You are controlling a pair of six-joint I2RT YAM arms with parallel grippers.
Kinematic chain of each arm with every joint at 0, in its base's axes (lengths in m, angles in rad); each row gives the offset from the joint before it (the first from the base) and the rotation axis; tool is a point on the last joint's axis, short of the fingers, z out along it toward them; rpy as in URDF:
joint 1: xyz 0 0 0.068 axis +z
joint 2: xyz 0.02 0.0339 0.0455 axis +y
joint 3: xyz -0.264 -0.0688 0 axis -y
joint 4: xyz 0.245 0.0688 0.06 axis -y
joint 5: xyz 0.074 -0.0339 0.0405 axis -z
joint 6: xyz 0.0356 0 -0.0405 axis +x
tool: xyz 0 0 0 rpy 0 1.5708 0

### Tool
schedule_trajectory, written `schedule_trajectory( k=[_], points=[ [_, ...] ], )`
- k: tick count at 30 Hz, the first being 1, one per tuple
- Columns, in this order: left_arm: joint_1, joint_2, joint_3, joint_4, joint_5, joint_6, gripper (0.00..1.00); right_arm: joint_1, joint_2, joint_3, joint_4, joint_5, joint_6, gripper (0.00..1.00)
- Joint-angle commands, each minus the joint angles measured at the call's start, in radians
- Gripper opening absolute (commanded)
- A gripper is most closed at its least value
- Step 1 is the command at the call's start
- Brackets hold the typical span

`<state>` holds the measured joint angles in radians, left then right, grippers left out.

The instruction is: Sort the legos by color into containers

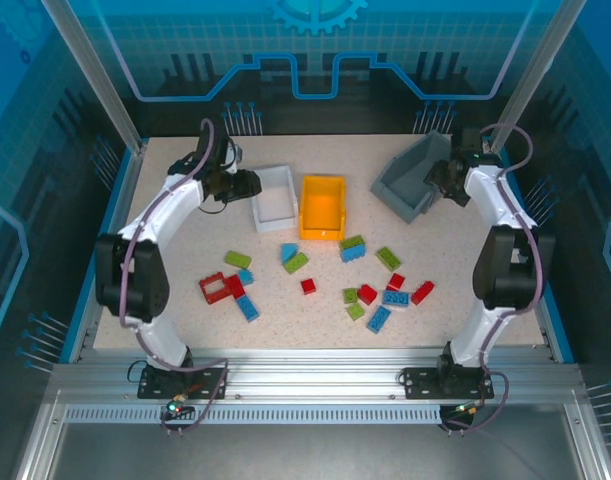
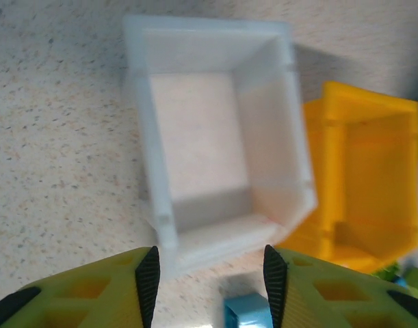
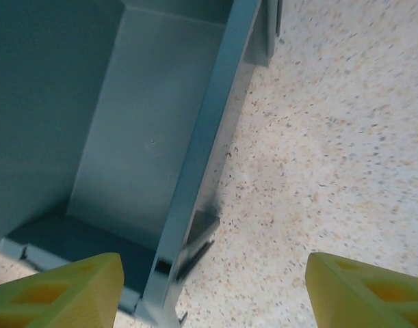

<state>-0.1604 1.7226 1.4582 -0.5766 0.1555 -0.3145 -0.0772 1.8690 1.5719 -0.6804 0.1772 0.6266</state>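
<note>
White bin (image 1: 275, 197) and orange bin (image 1: 322, 207) just beside each other, far centre, both empty. Grey bin (image 1: 410, 182) far right, set askew, empty. Red, blue, green legos (image 1: 307, 286) scattered loose nearer.

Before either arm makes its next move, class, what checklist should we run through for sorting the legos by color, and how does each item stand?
1. left gripper open: ok.
2. right gripper open: ok, with the rim of the grey bin between its fingers.
3. white bin upright and empty: ok.
4. orange-yellow bin upright beside it: ok.
5. grey bin sitting flat on the table: cannot tell.
6. legos sorted: not ok, mixed colors lie loose on the table.
</note>
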Motion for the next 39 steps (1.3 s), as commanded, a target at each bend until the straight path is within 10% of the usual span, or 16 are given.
schedule_trajectory(
  k=[1, 11, 25, 39],
  points=[
    [-0.058, -0.094, -0.073, 0.038, 0.055, -0.042, 0.48, -0.014, 0.091, 0.080, -0.018, -0.073, 0.023, 0.69],
    [-0.141, -0.284, -0.287, 0.130, 0.115, -0.155, 0.46, 0.056, 0.101, 0.100, -0.055, 0.116, -0.180, 0.21],
    [-0.163, -0.395, -0.405, 0.143, 0.089, -0.198, 0.45, 0.270, 0.036, -0.001, -0.040, 0.086, -0.343, 0.14],
    [-0.165, -0.394, -0.412, 0.157, 0.095, -0.208, 0.44, 0.264, -0.127, -0.211, 0.002, 0.016, -0.319, 0.13]
  ],
)
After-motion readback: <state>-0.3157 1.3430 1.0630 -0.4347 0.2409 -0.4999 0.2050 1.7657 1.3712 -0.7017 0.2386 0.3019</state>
